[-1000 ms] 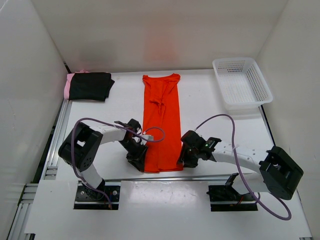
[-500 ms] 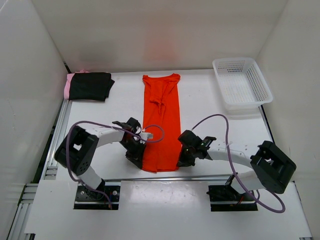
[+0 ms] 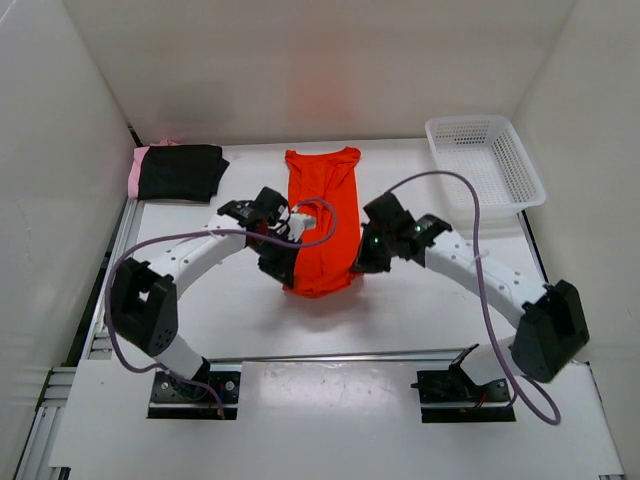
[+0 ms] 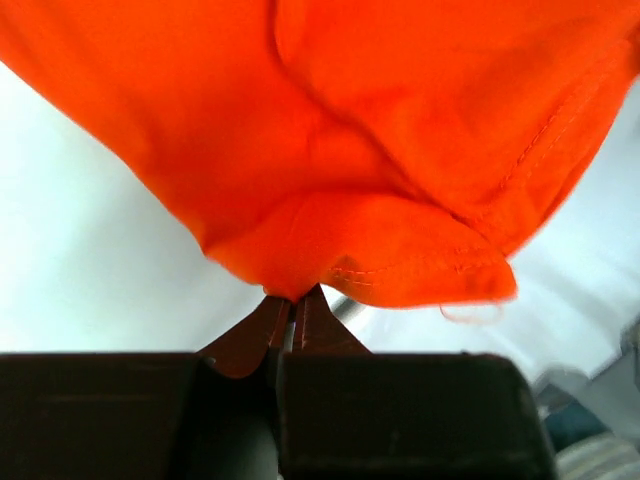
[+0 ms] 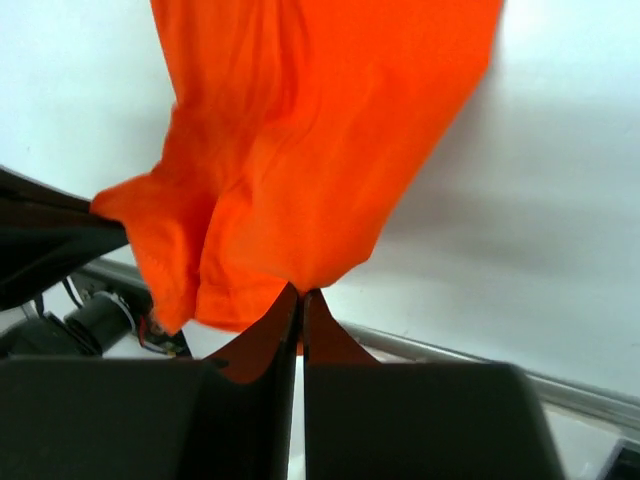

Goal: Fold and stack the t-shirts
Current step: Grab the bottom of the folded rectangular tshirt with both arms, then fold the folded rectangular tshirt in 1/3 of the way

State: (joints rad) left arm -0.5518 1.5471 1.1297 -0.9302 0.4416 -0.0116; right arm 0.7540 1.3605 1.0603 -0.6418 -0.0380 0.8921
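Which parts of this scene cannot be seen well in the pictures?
- Pink t-shirt, top view: mostly covered by the black t-shirt; only an edge shows.
- Left claw and right claw, top view: tips hidden by the arms' own bodies and the orange t-shirt.
- Orange t-shirt, both wrist views: cut off by the top edge.
- Right wrist view, lower left: dark blurred parts, not identifiable.

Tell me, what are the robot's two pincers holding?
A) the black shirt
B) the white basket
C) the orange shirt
C: the left pincer and the right pincer are each shut on the near edge of the orange shirt.
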